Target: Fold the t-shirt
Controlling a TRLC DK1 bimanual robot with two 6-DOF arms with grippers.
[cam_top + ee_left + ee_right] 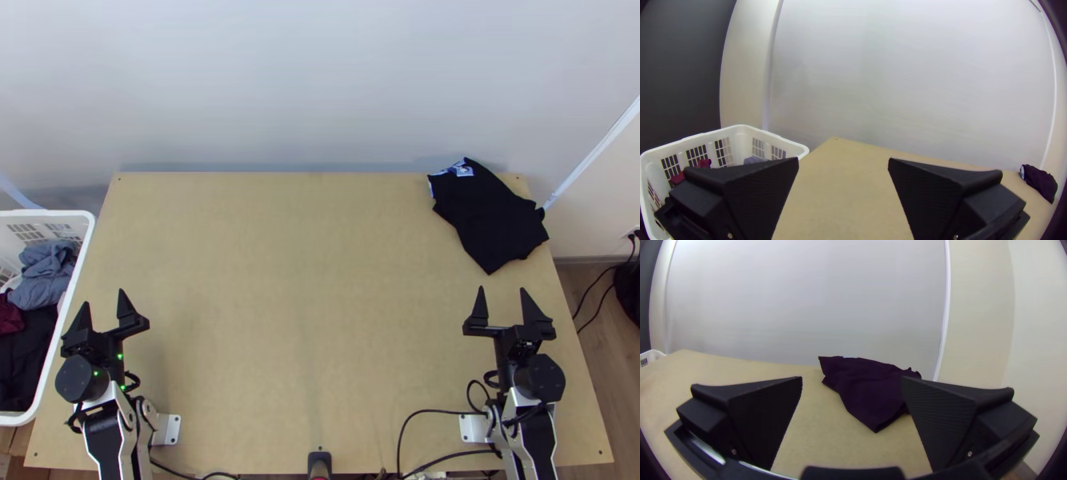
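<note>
Wooden table beside a white basket of grey, maroon, black cloth.

Beside left claw: one basket, at least three cloths. Ahead of right claw: one T-shirt. Two arms, one worktop.

Top cam high, wrist cams low, fwd.

Black t-shirt, white basket
</note>
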